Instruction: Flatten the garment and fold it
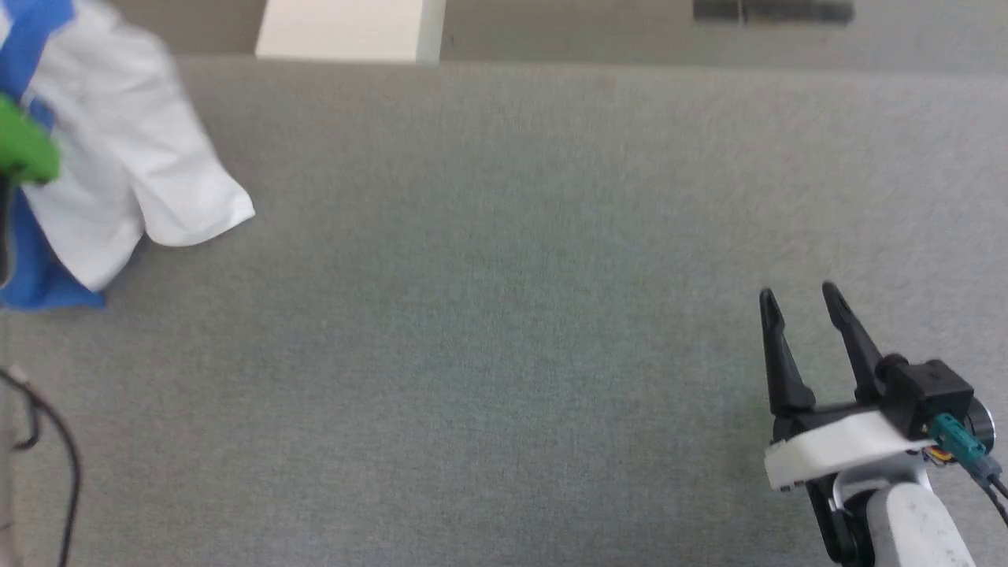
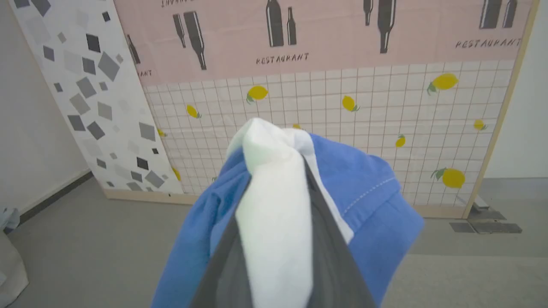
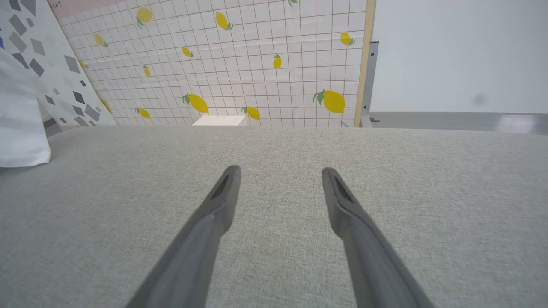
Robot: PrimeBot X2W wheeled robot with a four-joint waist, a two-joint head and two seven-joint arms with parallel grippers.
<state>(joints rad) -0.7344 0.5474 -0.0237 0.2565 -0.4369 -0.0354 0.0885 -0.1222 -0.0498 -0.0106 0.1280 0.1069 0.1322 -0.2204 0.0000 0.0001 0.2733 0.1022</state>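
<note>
The garment, white with bright blue parts, hangs bunched at the far left of the head view, lifted off the grey surface. In the left wrist view my left gripper is shut on the garment, white cloth pinched between the dark fingers and blue cloth draped to both sides. A white edge of the garment shows at the left of the right wrist view. My right gripper stands open at the lower right, fingers apart over bare fabric, far from the garment.
A green part and a dark cable sit at the left edge. A white box lies beyond the surface's far edge. Panels with lemon and bottle prints stand behind.
</note>
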